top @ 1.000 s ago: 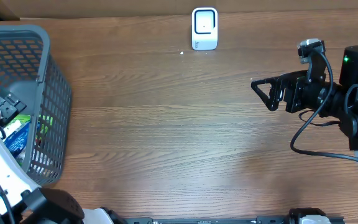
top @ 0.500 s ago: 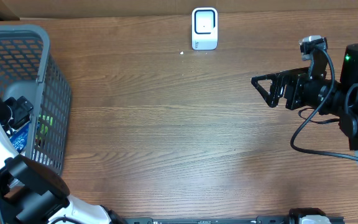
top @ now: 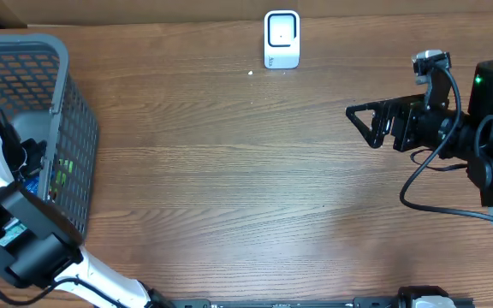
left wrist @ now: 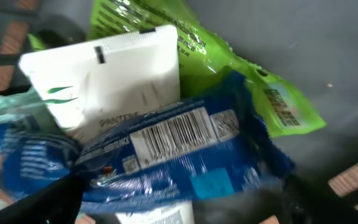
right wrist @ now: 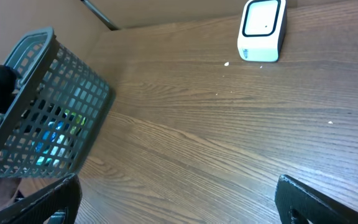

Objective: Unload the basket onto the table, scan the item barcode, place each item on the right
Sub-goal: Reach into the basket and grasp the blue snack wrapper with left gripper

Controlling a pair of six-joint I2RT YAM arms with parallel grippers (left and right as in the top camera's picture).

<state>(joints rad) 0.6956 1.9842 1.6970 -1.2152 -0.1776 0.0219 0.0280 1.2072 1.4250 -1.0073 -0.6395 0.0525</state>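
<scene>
Down inside the basket, the blue packet lies barcode-up right under the left end effector, long side spanning its wide-open jaws. Right end effector is open too, but way off across the surface, so left's nearer

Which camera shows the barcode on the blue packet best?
The left wrist view: the barcode on the blue packet faces the lens, close up. Overhead and right wrist show only blue glimpses in the basket, no barcode.
</scene>
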